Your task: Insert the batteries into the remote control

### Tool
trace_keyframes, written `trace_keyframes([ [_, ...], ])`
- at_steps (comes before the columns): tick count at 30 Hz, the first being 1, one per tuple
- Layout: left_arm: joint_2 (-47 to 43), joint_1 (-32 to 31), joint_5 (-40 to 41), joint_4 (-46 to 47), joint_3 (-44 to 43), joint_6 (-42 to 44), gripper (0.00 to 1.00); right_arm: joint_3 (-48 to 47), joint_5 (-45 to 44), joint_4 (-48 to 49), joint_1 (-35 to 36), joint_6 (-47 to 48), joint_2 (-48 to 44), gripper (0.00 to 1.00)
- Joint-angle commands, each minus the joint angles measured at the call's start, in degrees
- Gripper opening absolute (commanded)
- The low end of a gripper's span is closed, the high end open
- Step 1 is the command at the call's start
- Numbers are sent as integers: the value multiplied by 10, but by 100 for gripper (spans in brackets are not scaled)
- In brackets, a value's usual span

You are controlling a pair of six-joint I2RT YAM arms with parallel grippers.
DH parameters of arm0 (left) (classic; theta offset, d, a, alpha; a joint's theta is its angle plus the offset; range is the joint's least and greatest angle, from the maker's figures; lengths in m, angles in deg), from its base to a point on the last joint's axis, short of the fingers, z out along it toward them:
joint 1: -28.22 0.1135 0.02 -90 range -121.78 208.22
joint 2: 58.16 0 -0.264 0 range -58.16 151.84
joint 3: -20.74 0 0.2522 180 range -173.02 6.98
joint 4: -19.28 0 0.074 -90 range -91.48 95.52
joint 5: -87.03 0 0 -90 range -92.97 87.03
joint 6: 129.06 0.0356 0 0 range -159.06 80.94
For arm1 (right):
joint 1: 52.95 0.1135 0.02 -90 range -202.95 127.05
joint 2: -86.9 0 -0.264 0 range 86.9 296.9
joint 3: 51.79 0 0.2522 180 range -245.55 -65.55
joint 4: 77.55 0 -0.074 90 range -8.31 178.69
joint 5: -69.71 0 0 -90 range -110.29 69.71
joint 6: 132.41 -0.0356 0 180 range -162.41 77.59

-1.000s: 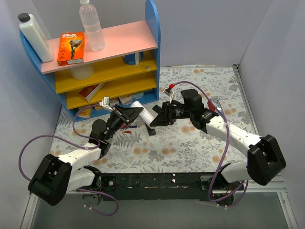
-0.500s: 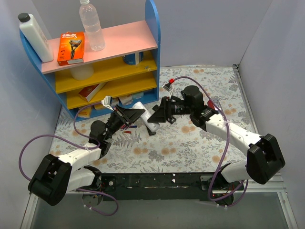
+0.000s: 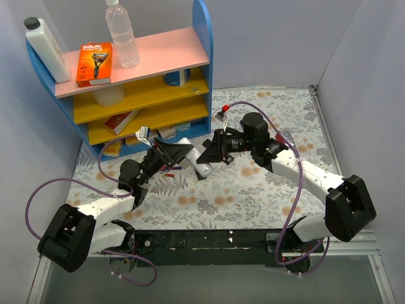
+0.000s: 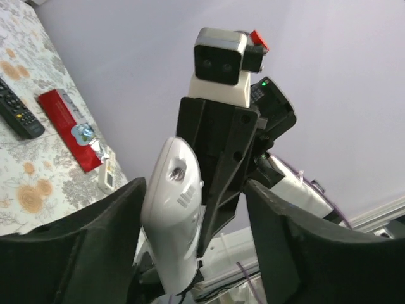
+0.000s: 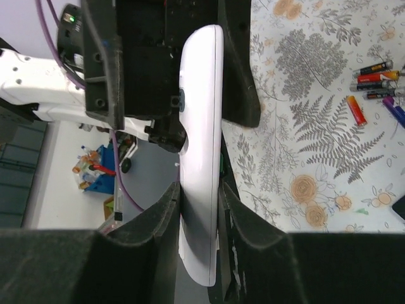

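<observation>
Right gripper point(image 5: 199, 196) is clamped on the long white plastic remote control point(image 5: 201, 107), which is seen edge-on between its fingers. The remote is held up off the floral tablecloth point(image 5: 304, 145), just in front of the blue-sided shelf unit point(image 3: 202, 44). Left gripper point(image 4: 193, 190) is spread wide, one finger on either side of the same remote; contact cannot be told. Loose on the cloth in front of the shelf's lowest tier lie thin black-wrapped cylinder batteries point(image 5: 372, 68), beside red and blue cells point(image 5: 357, 111).
</observation>
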Motion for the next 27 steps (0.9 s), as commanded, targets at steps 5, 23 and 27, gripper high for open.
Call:
trace_keyframes([
  [5, -89, 0, 52, -228, -52, 136, 98, -5, -67, -190, -30, 156, -44, 1],
  [23, -239, -1, 488, -853, -251, 331, 98, 38, -769, -407, -62, 369, 44, 1],
  [27, -258, -1, 538, -901, -287, 355, 98, 46, -808, -406, -62, 368, 84, 4],
])
